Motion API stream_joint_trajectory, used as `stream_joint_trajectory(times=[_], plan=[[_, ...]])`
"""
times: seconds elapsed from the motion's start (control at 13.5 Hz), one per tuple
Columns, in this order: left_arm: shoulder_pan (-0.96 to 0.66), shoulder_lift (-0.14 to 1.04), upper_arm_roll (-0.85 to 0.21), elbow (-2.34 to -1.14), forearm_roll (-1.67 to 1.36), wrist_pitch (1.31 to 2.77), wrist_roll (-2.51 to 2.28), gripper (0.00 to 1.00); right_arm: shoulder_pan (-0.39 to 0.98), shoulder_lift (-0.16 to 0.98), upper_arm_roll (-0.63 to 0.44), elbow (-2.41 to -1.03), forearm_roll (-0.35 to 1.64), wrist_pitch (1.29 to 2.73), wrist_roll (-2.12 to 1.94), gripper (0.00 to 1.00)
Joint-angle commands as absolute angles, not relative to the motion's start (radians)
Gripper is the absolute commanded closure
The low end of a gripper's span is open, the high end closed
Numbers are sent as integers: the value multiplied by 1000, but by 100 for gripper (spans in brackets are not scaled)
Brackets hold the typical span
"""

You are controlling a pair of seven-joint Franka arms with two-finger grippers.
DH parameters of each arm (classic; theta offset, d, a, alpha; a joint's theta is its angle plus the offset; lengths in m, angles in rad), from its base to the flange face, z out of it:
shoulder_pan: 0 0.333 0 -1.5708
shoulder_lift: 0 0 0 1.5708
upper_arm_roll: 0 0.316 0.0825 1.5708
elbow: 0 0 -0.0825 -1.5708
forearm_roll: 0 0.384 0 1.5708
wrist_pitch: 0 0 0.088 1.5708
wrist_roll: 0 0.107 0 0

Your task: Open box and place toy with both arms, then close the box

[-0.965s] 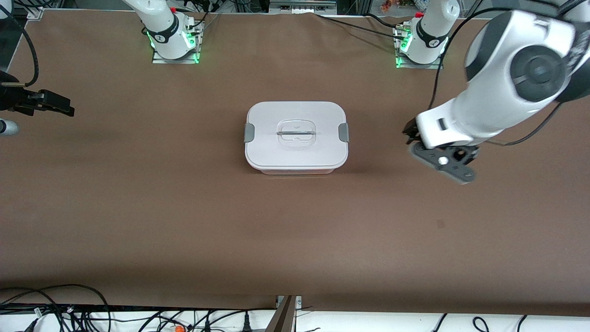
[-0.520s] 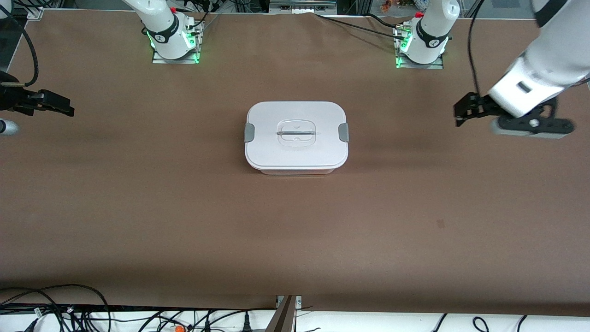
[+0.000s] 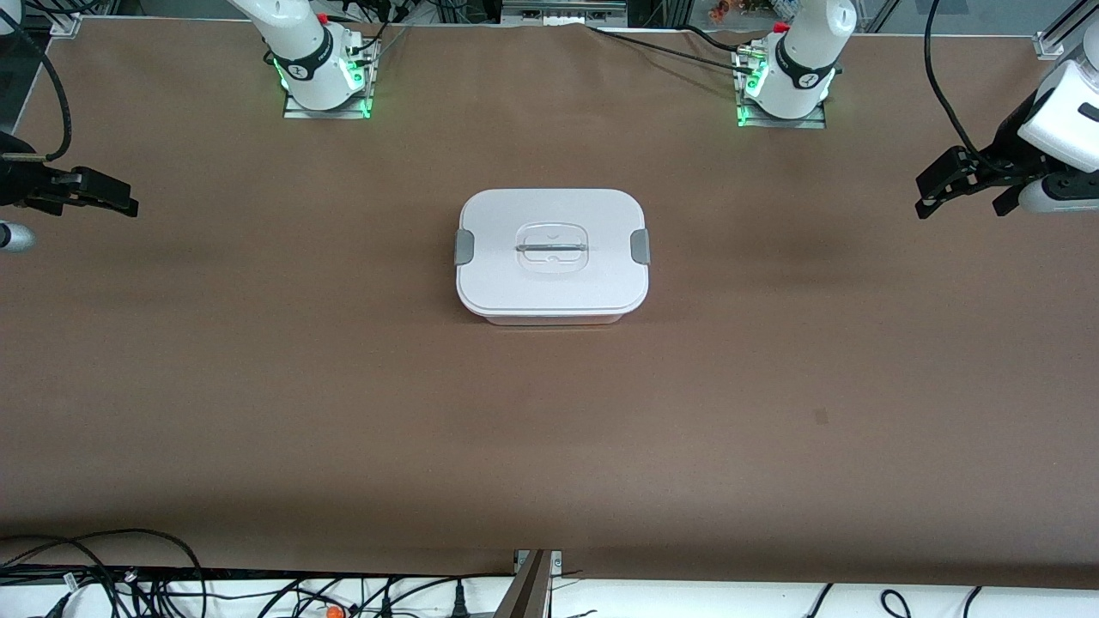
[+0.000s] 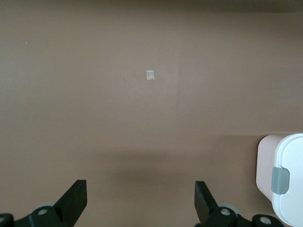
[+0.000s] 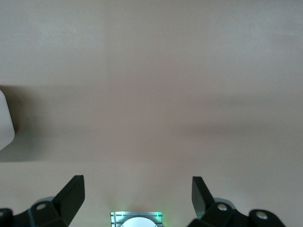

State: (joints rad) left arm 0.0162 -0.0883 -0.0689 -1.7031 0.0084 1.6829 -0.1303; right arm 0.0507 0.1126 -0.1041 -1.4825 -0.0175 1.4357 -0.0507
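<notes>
Front view: the rounded pale pink plastic box (image 3: 552,256) sits lidded mid-table; left gripper (image 3: 940,182) and right gripper (image 3: 107,196) hover wide apart at opposite table ends.

The box (image 3: 552,316) is pale pink under a white lid (image 3: 552,251) with grey side clips (image 3: 640,247). The tabletop (image 3: 343,412) is plain brown. Both tools are black.

A matte brown bench (image 3: 343,412) fills the scene under soft, even light. Black cables (image 3: 103,575) tangle along its near edge, where a metal bracket (image 3: 534,584) stands.
</notes>
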Motion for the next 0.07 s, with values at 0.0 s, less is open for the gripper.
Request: stream_joint_trajectory(times=[0.0], plan=[[-2, -106, -55, -1720, -2, 1674, -121, 0, 51, 106, -104, -1480, -8, 1434, -63, 0]])
